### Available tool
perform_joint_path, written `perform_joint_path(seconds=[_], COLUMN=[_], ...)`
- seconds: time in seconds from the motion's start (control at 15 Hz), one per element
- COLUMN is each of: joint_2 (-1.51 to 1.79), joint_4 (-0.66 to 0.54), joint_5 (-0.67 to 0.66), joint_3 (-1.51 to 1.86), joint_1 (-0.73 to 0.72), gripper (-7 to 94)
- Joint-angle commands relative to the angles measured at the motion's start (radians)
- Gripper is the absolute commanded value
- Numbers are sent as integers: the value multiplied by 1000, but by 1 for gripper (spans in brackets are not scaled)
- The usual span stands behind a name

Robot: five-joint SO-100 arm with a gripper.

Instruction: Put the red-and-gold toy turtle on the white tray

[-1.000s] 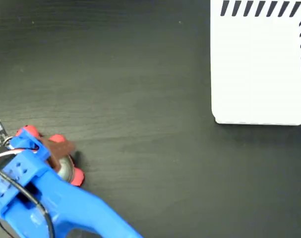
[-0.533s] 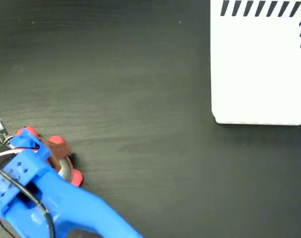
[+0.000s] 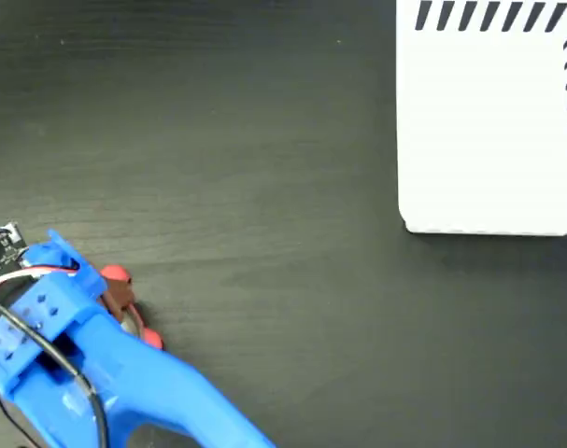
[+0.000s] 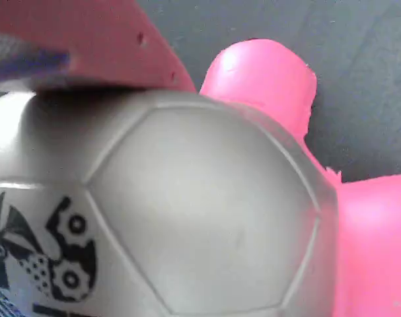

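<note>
The gripper (image 3: 110,297) is seen at the lower left of the fixed view, carried on a blue arm (image 3: 143,392) that enters from the bottom edge and slants up to the left. Its fingers are brought down over the turtle (image 3: 126,306), most of which is covered by the blue housing and a brownish finger (image 3: 118,292); whether the fingers are clamped on the toy or merely set around it cannot be told from either view. Only two small red parts of the turtle and a sliver of its pale shell are shown in the fixed view, at the right side of the gripper, low over the dark table (image 3: 264,187). In the wrist view the frame is almost filled by the turtle's shell (image 4: 187,211), which appears greyish and shiny, with hexagonal ridges and a black printed mark (image 4: 48,257) at the lower left. A pink-red limb (image 4: 266,86) is seen projecting beyond the shell at the upper right, and another pink-red part at the right edge. A reddish finger (image 4: 88,46) is laid against the top of the shell at the upper left. A small circuit board (image 3: 1,247) with red and white wires is mounted at the left of the arm. The tray (image 3: 489,140), white with dark diagonal stripes along its top and right edges, is placed at the upper right of the fixed view, well apart from the turtle.
</note>
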Motion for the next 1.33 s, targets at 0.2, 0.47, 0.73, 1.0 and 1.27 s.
perform_joint_path(seconds=[0.2,0.47,0.73,1.0,1.27], joint_2=[23,18,107,204,189], joint_4=[158,445,549,600,696], joint_5=[-98,-284,-354,-537,-853], joint_3=[-153,-402,-503,-574,-667], joint_1=[8,60,110,161,227], gripper=[0,0,0,0,0])
